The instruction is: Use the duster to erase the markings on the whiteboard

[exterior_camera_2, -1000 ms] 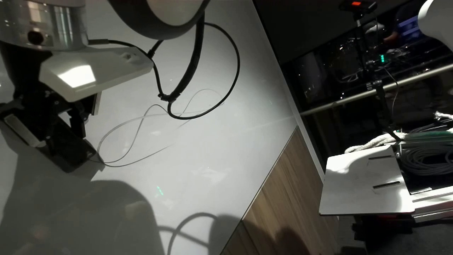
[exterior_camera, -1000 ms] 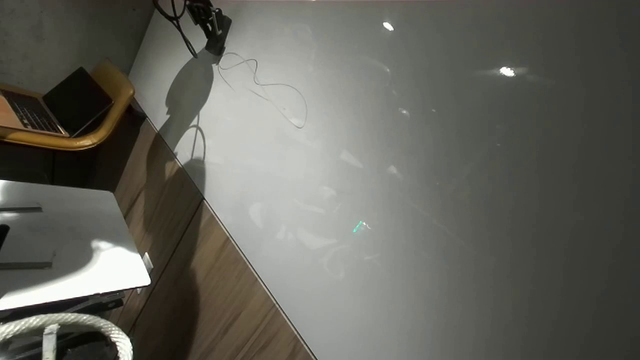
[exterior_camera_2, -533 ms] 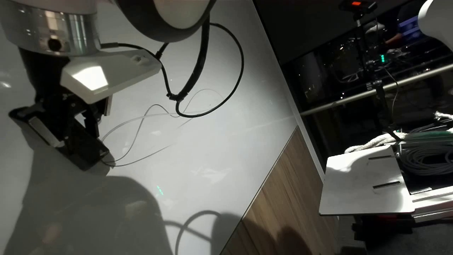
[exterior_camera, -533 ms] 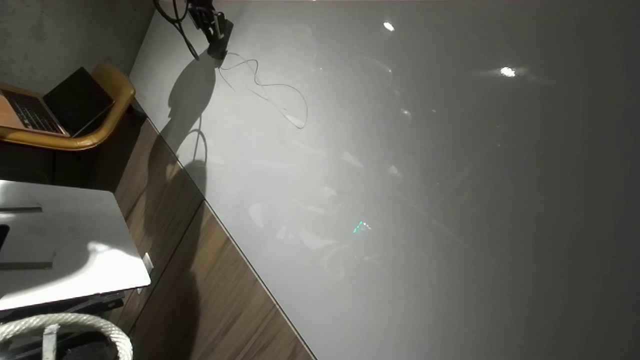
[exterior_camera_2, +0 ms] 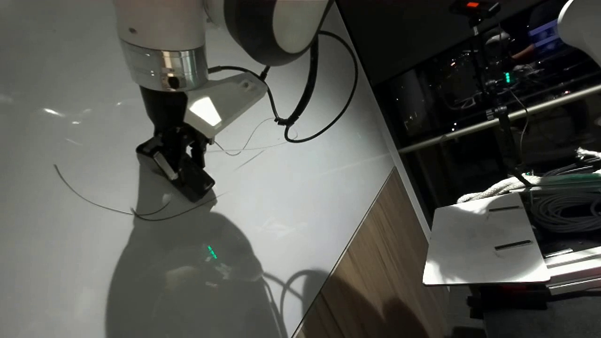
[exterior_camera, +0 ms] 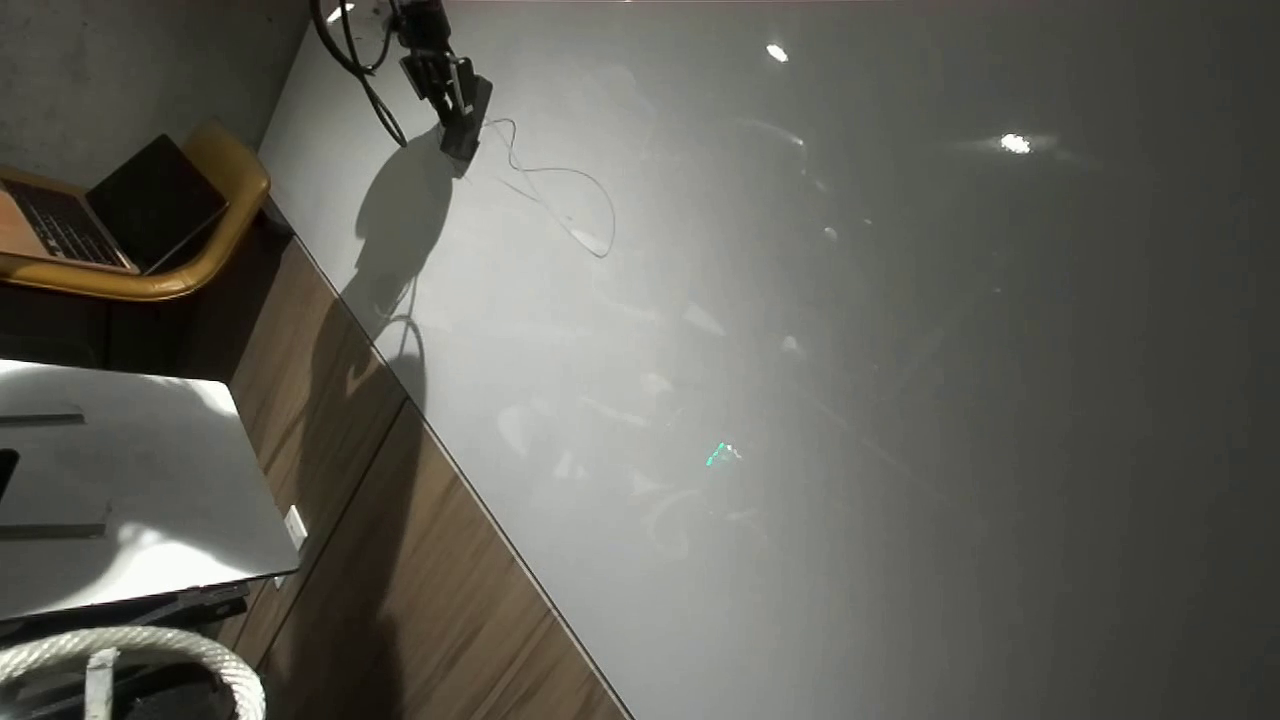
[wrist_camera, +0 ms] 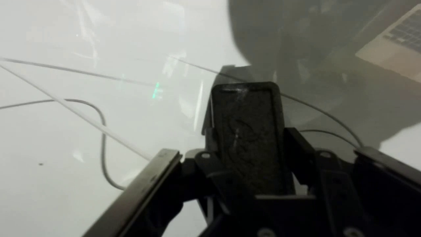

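My gripper (wrist_camera: 251,144) is clenched on the duster (wrist_camera: 246,115), fingers (wrist_camera: 298,154) against both long sides; hold looks firm. Duster points straight out ahead in the wrist view, long axis near to far, in line with my fingers. Just my one arm (exterior_camera_2: 162,21) in play, so nothing else is nearer. In an exterior view the duster is at the far left of the whiteboard (exterior_camera: 900,400); pressed on or barely clear, can't tell, underside hidden.

Relation that matters: markings (wrist_camera: 104,144) sit on both sides of the duster. Wrist view: crossing lines and a bend to the left, thinner curves to the right, one line passing behind the duster's far end and out either side. Bulk is left of me there, so a leftward wipe should go broadside, long edge leading, widest swath.

Step, my call: erasing, with a good deal of line left. Next needs steady, even pressure; a tipped duster could leave streaks. Black cable (exterior_camera_2: 311,80) loops over the right end of the lines in an exterior view; touching or apart unclear.
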You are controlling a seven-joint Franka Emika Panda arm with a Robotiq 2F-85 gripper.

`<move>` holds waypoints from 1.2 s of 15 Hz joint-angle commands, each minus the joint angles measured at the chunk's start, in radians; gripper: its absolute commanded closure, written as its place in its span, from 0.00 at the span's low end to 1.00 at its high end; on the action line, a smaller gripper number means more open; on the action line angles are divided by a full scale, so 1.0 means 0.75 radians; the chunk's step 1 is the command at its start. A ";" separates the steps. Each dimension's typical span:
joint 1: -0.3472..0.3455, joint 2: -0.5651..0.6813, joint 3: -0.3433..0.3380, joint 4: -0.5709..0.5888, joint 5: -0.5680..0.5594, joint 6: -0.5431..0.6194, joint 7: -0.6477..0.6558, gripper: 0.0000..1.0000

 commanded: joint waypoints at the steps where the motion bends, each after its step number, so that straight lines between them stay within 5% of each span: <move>1: -0.115 -0.117 -0.071 -0.112 -0.059 0.048 0.046 0.73; 10: -0.365 -0.413 -0.167 -0.448 0.098 0.275 0.053 0.73; 18: -0.594 -0.512 -0.447 -0.619 0.170 0.690 -0.078 0.73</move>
